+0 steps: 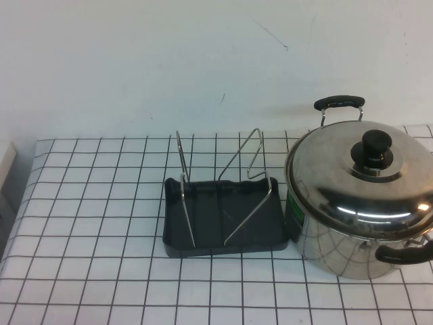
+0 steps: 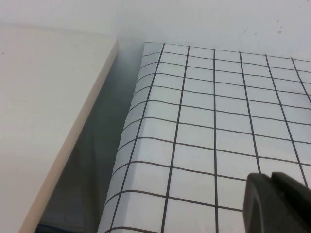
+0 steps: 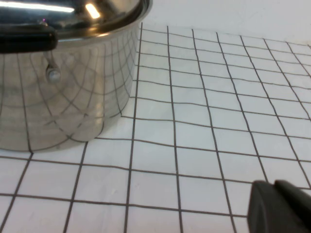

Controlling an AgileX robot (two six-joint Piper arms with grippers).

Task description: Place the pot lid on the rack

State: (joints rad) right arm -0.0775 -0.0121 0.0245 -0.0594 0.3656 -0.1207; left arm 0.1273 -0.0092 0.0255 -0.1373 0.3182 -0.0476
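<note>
The pot lid (image 1: 338,177), shiny steel with a black knob (image 1: 375,150), sits on the deep steel pot (image 1: 338,247) at the right of the table. The dark grey rack (image 1: 260,227) with silver wire loops (image 1: 252,162) stands just left of the pot. Neither gripper shows in the high view. My left gripper (image 2: 278,204) is shut and empty, low over the checked cloth near the table's left edge. My right gripper (image 3: 281,208) is shut and empty, low over the cloth, a short way from the pot (image 3: 63,97) and the lid's rim (image 3: 104,17).
The white checked tablecloth (image 1: 101,203) covers the table. A beige board (image 2: 43,111) lies beyond the table's left edge, with a gap between. The pot's black handles (image 1: 338,102) stick out at the back and front right. A white wall stands behind.
</note>
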